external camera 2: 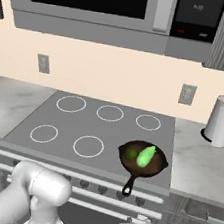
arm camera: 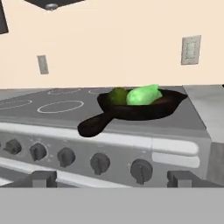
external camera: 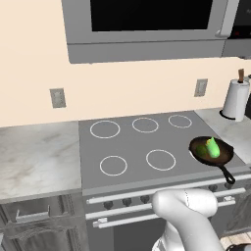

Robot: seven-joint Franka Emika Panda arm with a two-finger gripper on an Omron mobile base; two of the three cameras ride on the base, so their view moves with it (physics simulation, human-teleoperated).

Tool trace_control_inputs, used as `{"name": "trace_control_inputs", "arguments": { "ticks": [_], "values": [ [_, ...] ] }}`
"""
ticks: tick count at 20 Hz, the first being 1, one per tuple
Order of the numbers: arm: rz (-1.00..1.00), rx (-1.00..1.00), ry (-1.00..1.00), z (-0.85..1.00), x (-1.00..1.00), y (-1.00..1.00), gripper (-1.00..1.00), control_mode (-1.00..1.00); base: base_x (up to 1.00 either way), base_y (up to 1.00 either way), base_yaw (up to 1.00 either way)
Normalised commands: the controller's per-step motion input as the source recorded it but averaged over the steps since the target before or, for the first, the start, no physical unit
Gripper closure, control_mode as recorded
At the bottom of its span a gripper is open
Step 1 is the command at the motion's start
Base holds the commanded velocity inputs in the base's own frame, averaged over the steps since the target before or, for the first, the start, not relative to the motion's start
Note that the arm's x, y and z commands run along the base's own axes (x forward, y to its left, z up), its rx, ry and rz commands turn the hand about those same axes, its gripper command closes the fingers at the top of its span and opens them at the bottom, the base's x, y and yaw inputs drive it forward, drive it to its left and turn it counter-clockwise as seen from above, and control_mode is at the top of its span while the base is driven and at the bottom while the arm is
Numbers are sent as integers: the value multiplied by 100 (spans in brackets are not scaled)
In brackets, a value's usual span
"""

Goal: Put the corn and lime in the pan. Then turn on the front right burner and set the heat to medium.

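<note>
The corn (external camera 2: 146, 155) lies inside the pan (external camera 2: 153, 171), its light-green length angled across the dark interior, and the lime (external camera 2: 130, 152) sits touching or just beside it, on the side toward the middle of the cooktop. The pan rests on the stove's front right burner, its black handle (external camera 2: 129, 185) projecting over the front edge toward the knob row. Judged from this arrangement, the loading part of the task is complete; lighting the burner and setting medium heat remains. The knobs (arm camera: 99, 162) along the stove's front panel all look alike, and no marking legible here shows whether any is turned. The rightmost knob (arm camera: 141, 169) sits below the pan and is the likely control for that burner, though this cannot be confirmed. The pincer (arm camera: 112, 178) is held low, facing the panel, its two dark tips wide apart with nothing between them. A paper towel roll (external camera 2: 221, 121) stands on the worktop (external camera 2: 202, 167) to the right, well clear.
</note>
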Motion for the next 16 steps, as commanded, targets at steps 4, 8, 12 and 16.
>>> {"name": "trace_control_inputs", "arguments": {
  "ticks": [4,8,12,16],
  "values": [
    [0,16,-6,-33,0,6,-100,-100,0,0,0],
    [0,19,-8,-17,0,12,-100,-100,0,0,0],
    [1,17,-13,6,0,18,-100,-100,0,0,0],
    [0,6,-10,13,2,9,-100,-100,0,0,0]
  ]
}}
